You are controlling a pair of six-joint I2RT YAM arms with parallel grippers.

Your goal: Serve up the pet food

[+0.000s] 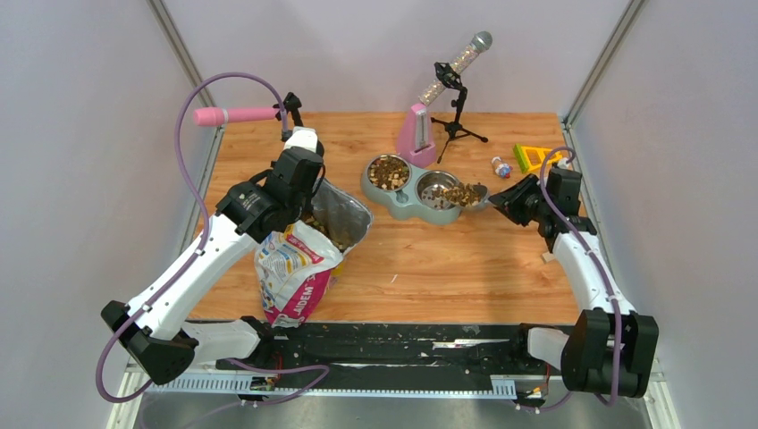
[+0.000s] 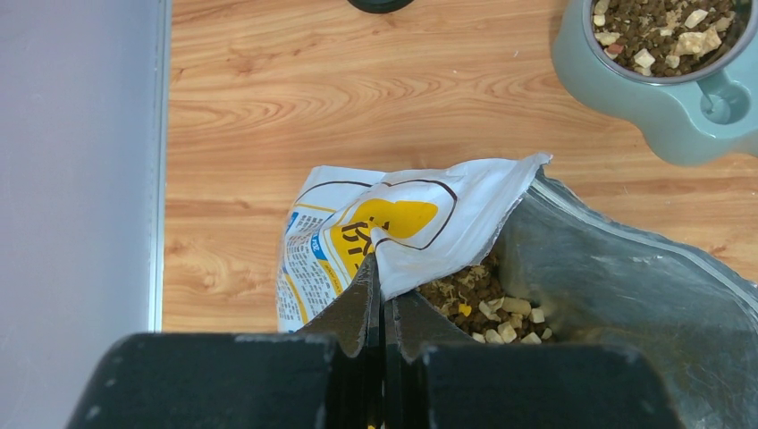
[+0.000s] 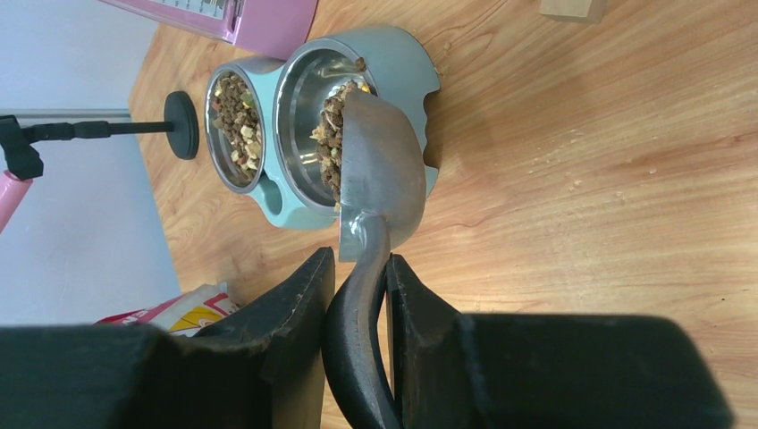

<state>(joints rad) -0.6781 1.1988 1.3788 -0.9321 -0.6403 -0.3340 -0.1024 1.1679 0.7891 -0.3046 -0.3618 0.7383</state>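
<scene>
Pet food fills the scoop clamped in the right jaws, while the left jaws clamp the bag.

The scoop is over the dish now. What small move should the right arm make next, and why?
Probably roll the right gripper to tip the scoop. It hangs loaded with pet food over the steel bowl, which looks nearly empty; the neighbouring bowl is already full. The left gripper pinches the bag.
</scene>
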